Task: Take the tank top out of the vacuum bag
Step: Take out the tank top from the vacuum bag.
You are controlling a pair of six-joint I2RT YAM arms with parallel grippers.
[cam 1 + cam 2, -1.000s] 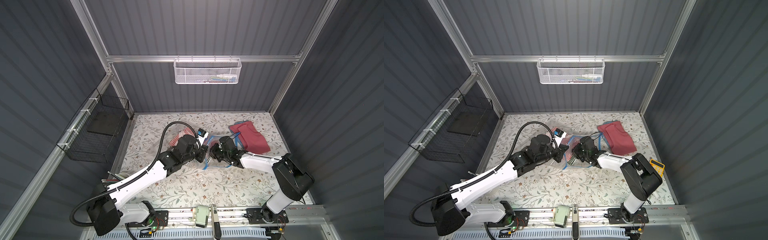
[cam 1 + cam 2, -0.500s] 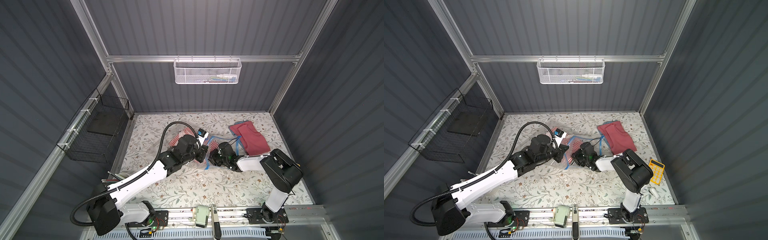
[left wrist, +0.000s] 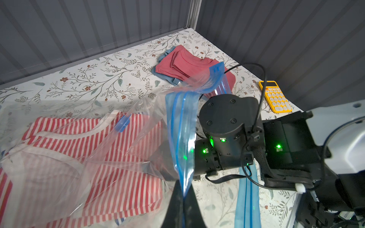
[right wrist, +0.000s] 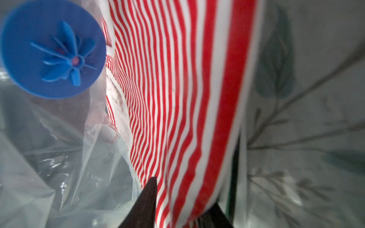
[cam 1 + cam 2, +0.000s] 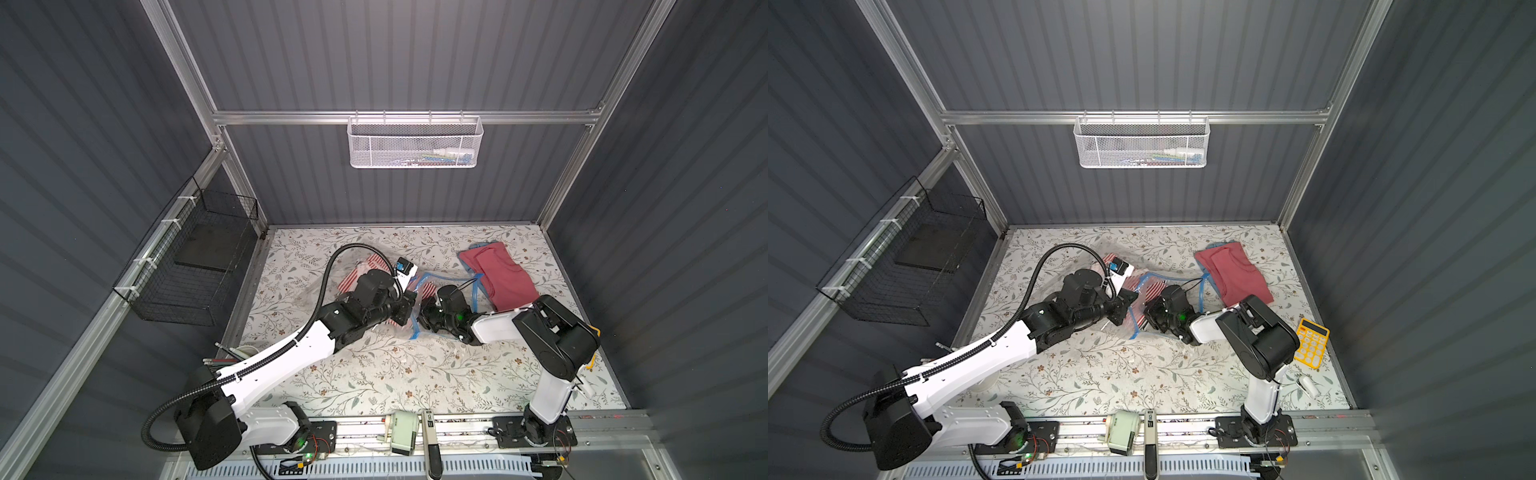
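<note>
Shirt [image 5: 505, 276]: red, folded, lies over a blue cloth [image 3: 167, 78], far right.
Calculator [image 5: 1311, 343]: yellow, flat, near the right edge.
White basket [image 5: 415, 141]: hangs at the back.
Black basket [image 5: 195, 266]: hangs at the left.

The left gripper [image 3: 183, 197] is pinching the blue zip strip [image 3: 180, 128] of the vacuum bag [image 3: 138, 110]. The striped tank top [image 3: 59, 138] is lying inside the bag, and the right arm [image 3: 227, 126] is reaching into the bag's mouth.
</note>
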